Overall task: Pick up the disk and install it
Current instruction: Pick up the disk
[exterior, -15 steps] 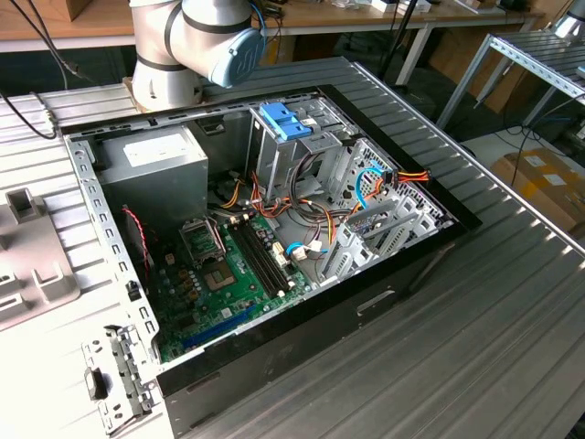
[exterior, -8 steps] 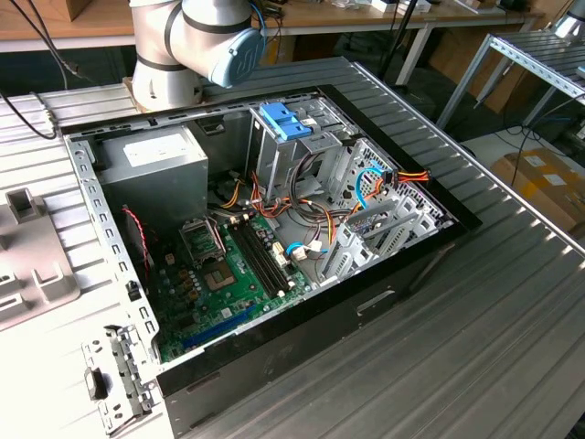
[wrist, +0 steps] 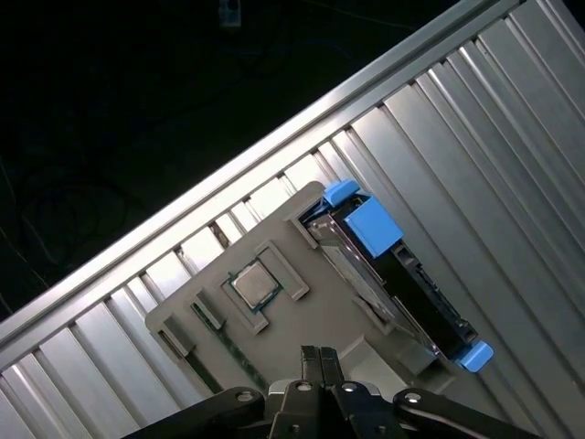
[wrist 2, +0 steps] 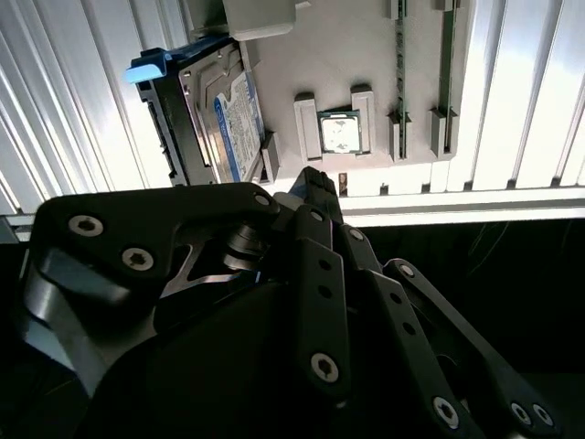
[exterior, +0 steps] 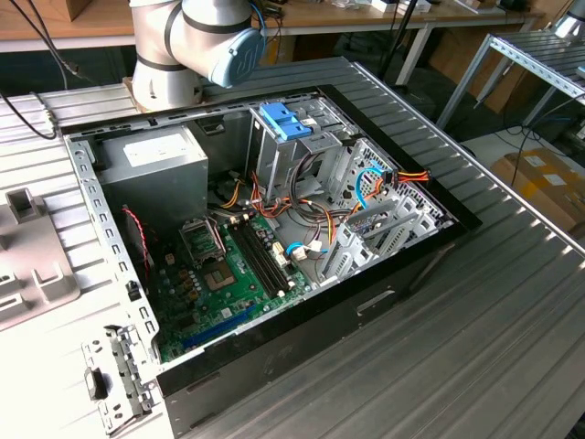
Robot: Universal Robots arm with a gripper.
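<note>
Table: we see a ribbed metal table (exterior: 475, 302) carrying the case and the tray in the exterior view.
Case: an open case (exterior: 302, 320) lies on its side on the table. That view looks into it and shows a green board (exterior: 228, 274), a grey power supply (exterior: 155, 169) and a blue bracket (exterior: 285, 121) on top of the drive cage.
Arm: its base (exterior: 196, 37) stands behind the case.
Tray: a grey tray (exterior: 27, 274) lies on the table at the exterior view's left of the case. Both wrist views (wrist: 302, 320) (wrist 2: 347, 55) bring us what sits on it.
Disk: in both wrist views the disk (wrist: 402, 283) (wrist 2: 236, 114) stands on edge in a slot at one end of the tray, with a blue tab on its end.
Gripper: in both wrist views the gripper (wrist: 317, 358) (wrist 2: 315, 183) hovers over the tray's edge. Its fingers are pressed together on nothing, and we find it apart from the disk.
Chip: a square chip (wrist: 254, 283) (wrist 2: 340, 133) lies flat in a recess of the tray, between the disk and the tray's far end.
</note>
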